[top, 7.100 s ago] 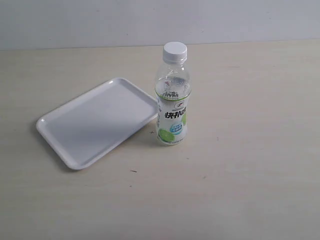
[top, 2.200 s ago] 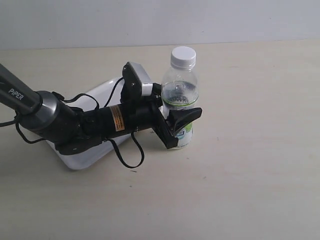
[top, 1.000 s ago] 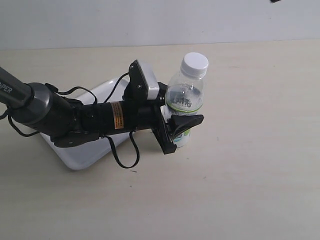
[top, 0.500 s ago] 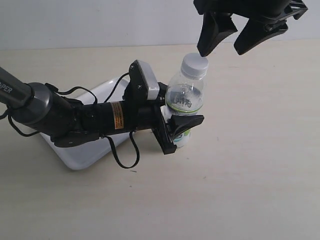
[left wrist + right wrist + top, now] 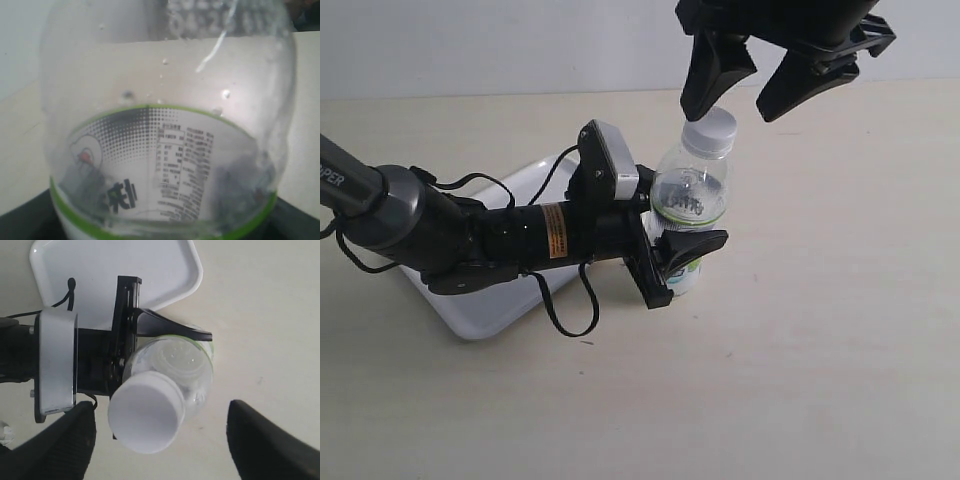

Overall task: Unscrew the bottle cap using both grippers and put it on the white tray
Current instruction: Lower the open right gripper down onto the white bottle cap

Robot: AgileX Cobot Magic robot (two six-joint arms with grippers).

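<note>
Looking across the pale counter [image 5: 820, 350], we see a small clear bottle [image 5: 688, 195] about midway between the far and near edges. It leans a little toward the right arm's side, and we cannot tell whether its base rests flat. The white bottle cap [image 5: 710, 128] sits on the neck.

The left pincer [image 5: 685, 248], on a thick dark-grey arm [image 5: 420, 235] with a yellow sticker [image 5: 553, 232], is clamped around the bottle's lower body. One black jaw lies across the front of the label [image 5: 175, 165]. The left wrist view is filled by the bottle, seen up close.

The right pincer [image 5: 725, 114] hangs above the cap with its jaws spread wide, one on each side, gripping nothing. The right wrist view shows clear gaps between both jaws and the cap.

The white tray [image 5: 460, 310] lies flat on the counter just beside the bottle, on the left arm's side, partly beneath that arm.
</note>
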